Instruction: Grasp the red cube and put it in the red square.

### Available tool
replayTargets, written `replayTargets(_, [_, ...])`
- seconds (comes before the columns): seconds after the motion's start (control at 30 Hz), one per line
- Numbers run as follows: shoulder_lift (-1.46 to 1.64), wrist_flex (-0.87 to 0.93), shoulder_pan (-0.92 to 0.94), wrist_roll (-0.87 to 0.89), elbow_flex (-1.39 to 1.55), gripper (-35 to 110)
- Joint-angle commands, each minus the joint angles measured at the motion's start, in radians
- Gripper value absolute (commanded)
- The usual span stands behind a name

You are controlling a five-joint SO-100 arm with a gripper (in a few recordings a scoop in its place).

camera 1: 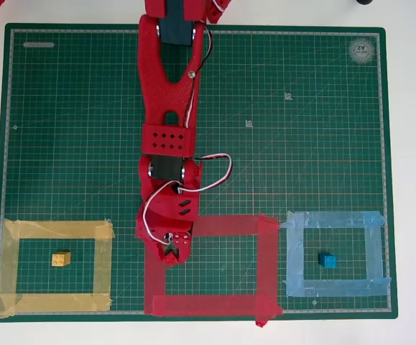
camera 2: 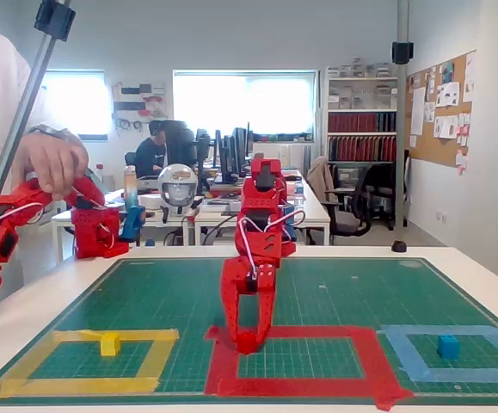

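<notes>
My red gripper [camera 1: 170, 256] hangs low over the top left corner of the red square [camera 1: 265, 266], a wide red tape outline at the front middle of the mat. Its fingers close to a point around a small red lump, the red cube [camera 2: 247, 342], which is hard to tell apart from the red fingers. In the fixed view the gripper [camera 2: 248, 337] reaches down to the mat just inside the red square's [camera 2: 369, 361] far left corner. From overhead the cube shows between the fingertips.
A yellow block [camera 1: 61, 259] lies inside the yellow tape outline [camera 1: 10, 266] at the left. A blue block [camera 1: 327, 260] lies inside the light blue outline [camera 1: 373, 251] at the right. The green cutting mat [camera 1: 301, 108] covers the table. A person's hand [camera 2: 55, 159] shows at the left.
</notes>
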Motion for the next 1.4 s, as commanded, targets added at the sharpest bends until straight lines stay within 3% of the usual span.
replayTargets(0.0, [0.031, -0.006, 0.034, -0.011, -0.018, 9])
replayTargets(0.77, [0.106, -0.006, -0.1, -0.002, 0.147, 9])
replayTargets(1.37, [0.114, -0.006, -0.132, 0.0, 0.115, 14])
